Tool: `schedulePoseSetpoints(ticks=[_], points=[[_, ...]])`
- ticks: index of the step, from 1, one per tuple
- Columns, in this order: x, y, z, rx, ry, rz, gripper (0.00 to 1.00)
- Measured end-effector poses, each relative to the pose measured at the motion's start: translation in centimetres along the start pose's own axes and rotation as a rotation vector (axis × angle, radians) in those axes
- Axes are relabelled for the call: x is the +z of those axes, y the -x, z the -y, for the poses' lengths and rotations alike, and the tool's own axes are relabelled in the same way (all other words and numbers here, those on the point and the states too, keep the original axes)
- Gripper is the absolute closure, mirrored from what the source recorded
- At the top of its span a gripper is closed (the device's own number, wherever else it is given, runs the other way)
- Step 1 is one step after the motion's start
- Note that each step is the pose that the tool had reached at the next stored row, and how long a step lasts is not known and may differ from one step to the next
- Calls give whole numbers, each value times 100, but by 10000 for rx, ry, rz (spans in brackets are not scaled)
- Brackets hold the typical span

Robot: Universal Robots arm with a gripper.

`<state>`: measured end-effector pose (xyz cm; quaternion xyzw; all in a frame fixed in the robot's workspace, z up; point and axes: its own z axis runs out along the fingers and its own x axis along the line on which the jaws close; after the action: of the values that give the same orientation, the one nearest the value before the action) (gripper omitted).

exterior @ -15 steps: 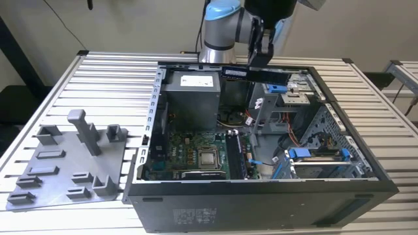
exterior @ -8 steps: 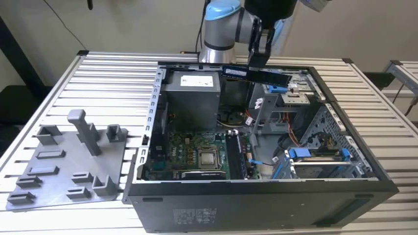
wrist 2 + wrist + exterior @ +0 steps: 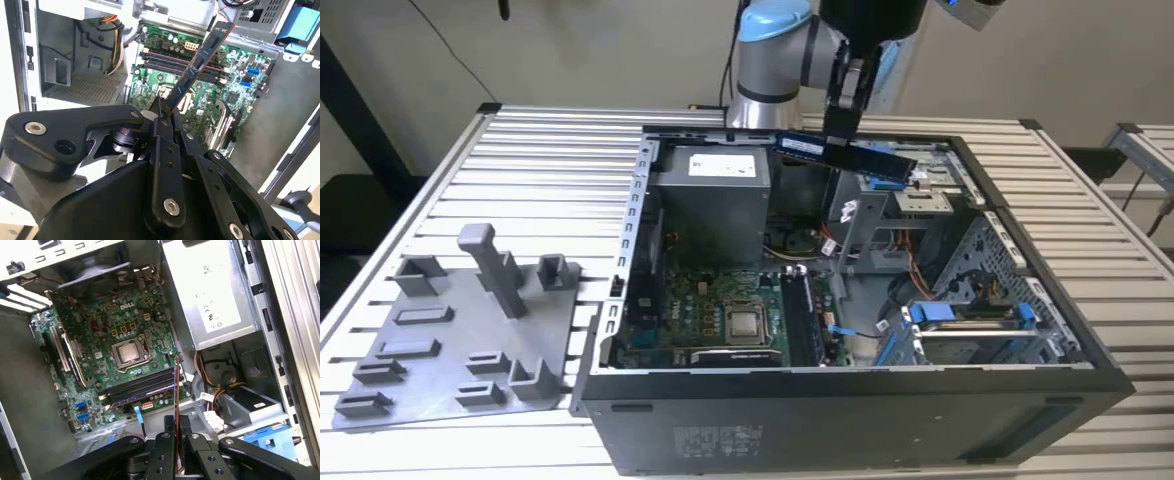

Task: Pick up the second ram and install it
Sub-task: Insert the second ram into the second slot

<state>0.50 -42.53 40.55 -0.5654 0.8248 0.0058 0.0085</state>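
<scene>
We see the claw [image 3: 835, 135] shut tight on the second ram [image 3: 847, 153]. Its fingers [image 3: 162, 160] pinch the flat stick so that it juts out aslant on both sides of them in the exterior view. The stick hangs in the air over the back wall of the open computer case [image 3: 854, 420], towards the edge of the desk [image 3: 547, 150] where the arm stands. It touches nothing but the claw.

In the second wrist view the ram [image 3: 197, 62] runs away from the fingertips, with the green motherboard [image 3: 225, 80] and its long memory slots [image 3: 175, 62] well below it. In the first wrist view we meet it edge-on as a thin line [image 3: 176, 390] rising from the claw [image 3: 176, 429] across those slots [image 3: 140, 387].

A grey tray [image 3: 454, 340] lies on the desk beside the case, at the exterior view's left.
</scene>
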Motion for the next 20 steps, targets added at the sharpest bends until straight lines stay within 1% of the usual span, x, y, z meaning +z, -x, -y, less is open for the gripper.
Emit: schedulePoseSetpoints(ticks=[14, 20], points=[[21, -1, 0, 2032, -42, 0, 86], [35, -13, 4, 2643, -54, 1, 86]])
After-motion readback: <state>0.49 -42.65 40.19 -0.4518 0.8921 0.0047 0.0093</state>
